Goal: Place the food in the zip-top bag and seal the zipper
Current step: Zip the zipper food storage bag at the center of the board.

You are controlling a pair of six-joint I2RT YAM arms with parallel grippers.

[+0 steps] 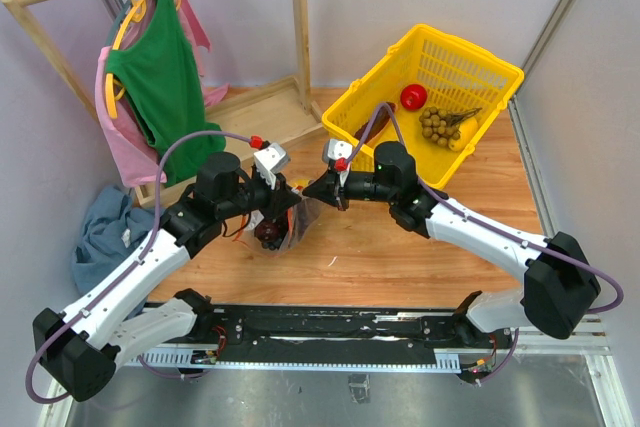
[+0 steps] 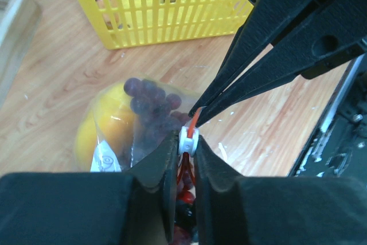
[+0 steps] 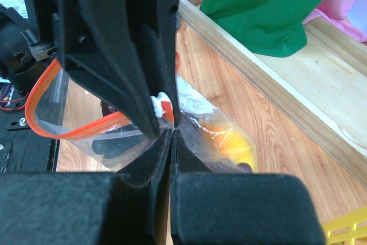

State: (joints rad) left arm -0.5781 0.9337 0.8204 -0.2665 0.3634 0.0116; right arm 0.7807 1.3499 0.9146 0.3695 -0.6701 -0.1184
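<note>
The zip-top bag (image 1: pixel 288 225) hangs between both grippers above the wooden table. Through its clear plastic show the purple grape bunch (image 2: pixel 150 97), the yellow mango and something red low down (image 2: pixel 186 198). My left gripper (image 2: pixel 188 142) is shut on the white slider of the zipper (image 3: pixel 63 132). Left of the slider the strip's two sides stand apart in a loop. My right gripper (image 3: pixel 172 133) is shut on the bag's corner, right beside the slider, its tips touching the red-orange strip. From above, the left gripper (image 1: pixel 290 197) and right gripper (image 1: pixel 320 190) meet tip to tip.
A yellow basket (image 1: pixel 470 62) stands at the back right with a red round fruit (image 1: pixel 413 97) and a brownish bunch (image 1: pixel 438 127) in it. A wooden clothes rack with a green garment (image 1: pixel 158 87) stands back left. A blue cloth (image 1: pixel 103 229) lies on the left.
</note>
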